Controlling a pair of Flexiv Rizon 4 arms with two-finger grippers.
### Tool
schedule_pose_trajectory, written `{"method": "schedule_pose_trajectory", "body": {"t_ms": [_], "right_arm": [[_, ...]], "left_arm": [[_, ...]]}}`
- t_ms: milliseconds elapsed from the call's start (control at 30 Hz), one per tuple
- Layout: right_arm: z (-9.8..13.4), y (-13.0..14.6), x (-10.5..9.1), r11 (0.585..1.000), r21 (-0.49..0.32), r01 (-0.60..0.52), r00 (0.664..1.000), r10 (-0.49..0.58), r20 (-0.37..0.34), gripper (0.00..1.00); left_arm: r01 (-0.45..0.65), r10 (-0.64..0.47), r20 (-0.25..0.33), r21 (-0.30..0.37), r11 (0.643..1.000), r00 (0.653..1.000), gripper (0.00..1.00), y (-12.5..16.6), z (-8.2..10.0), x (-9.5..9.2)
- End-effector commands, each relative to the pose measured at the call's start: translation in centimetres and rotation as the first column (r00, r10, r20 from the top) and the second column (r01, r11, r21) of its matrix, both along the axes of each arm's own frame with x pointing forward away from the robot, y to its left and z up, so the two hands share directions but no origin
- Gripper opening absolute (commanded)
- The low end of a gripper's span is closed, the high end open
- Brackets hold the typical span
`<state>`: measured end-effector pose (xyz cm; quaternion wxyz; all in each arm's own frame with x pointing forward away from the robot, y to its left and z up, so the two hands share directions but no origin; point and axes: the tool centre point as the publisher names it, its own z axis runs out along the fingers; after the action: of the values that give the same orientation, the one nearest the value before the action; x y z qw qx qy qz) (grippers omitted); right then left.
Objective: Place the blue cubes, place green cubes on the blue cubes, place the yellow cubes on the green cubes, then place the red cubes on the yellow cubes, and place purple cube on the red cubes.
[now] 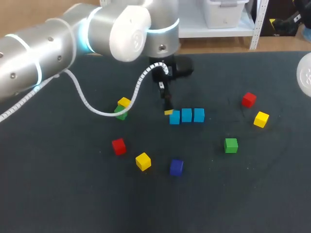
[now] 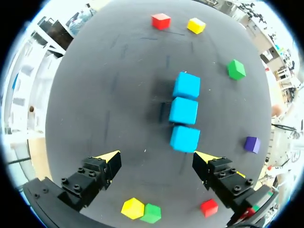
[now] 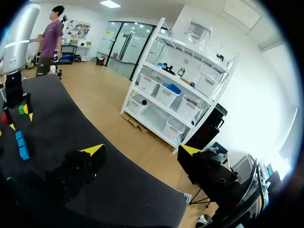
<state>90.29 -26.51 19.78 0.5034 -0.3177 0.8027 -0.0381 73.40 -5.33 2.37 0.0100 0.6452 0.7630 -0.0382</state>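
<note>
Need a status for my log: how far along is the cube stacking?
Done: three blue cubes lie in a tight row. In hand: nothing; the left gripper is open at the row's end, the right gripper open at the table's edge. Left: green cubes, yellow cubes, red cubes and the purple cube all sit loose on the table, none on the blue row.

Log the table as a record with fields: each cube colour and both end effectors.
blue cubes: three in a row, nothing on them
green cubes: two, unstacked
yellow cubes: three, one beside a green cube
red cubes: two, apart
purple cube: one, alone
left end effector: open, by the blue row's end
right end effector: open, empty
</note>
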Motion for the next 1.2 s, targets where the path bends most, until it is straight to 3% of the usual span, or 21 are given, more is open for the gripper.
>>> {"method": "schedule_pose_trajectory", "body": {"t_ms": [33,200,400,700,1000,1200], "right_arm": [[0.1,0.1,-0.1,1.0,-0.002,0.004,1.0,-0.004,-0.001,1.0],[0.1,0.1,-0.1,1.0,-0.002,0.004,1.0,-0.004,-0.001,1.0],[0.1,0.1,-0.1,1.0,-0.002,0.004,1.0,-0.004,-0.001,1.0],[0.1,0.1,-0.1,1.0,-0.002,0.004,1.0,-0.004,-0.001,1.0],[0.1,0.1,-0.1,1.0,-0.002,0.004,1.0,-0.004,-0.001,1.0],[0.1,0.1,-0.1,1.0,-0.002,0.004,1.0,-0.004,-0.001,1.0]], "left_arm": [[-0.058,0.059,0.039,-0.036,0.998,0.997,1.0,2.4,1.5,-1.0],[-0.194,0.196,0.033,-0.062,0.979,0.98,1.0,4.7,2.6,-1.3],[-0.357,0.362,0.023,-0.125,0.926,0.932,1.0,6.8,4.0,-1.2],[-0.438,0.446,0.049,-0.124,0.89,0.894,1.0,10.1,4.4,-2.0],[-0.483,0.487,0.081,-0.066,0.873,0.869,1.0,12.5,2.7,-2.8],[-0.468,0.469,0.068,-0.033,0.883,0.881,1.0,13.1,1.5,-3.5]]}}
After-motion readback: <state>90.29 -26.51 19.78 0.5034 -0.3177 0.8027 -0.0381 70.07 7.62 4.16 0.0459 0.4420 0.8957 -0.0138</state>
